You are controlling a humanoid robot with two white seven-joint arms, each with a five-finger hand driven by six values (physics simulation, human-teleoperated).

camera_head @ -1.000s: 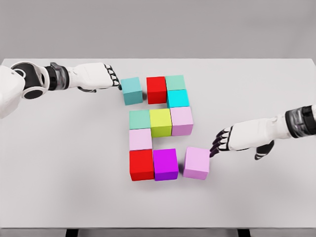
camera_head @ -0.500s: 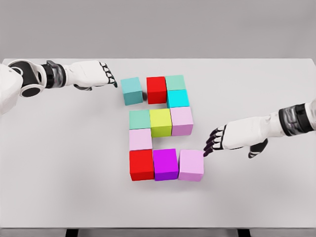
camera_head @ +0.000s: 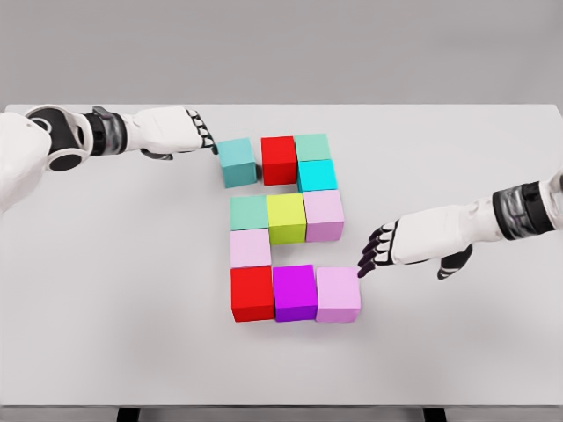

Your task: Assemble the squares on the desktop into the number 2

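Note:
Coloured cubes on the white table (camera_head: 106,290) form a blocky figure. The top row has a teal cube (camera_head: 237,163), a red cube (camera_head: 279,159) and a green cube (camera_head: 313,147), with a cyan cube (camera_head: 318,176) below the green one. The middle row runs green (camera_head: 249,213), yellow (camera_head: 286,217), pink (camera_head: 324,214). A pale pink cube (camera_head: 251,249) sits under it at the left. The bottom row is red (camera_head: 252,293), magenta (camera_head: 296,292) and pink (camera_head: 339,294). My left hand (camera_head: 204,135), fingers extended, touches the teal cube's left side. My right hand (camera_head: 371,255), fingers extended, touches the bottom pink cube's right upper edge.
The table's front edge (camera_head: 281,406) runs along the bottom of the view. A small gap separates the teal cube from the red cube.
The right hand has pushed the bottom pink cube leftward until it sits against the magenta cube. The left hand drew back slightly, then returned to the teal cube, which shifted a little right.

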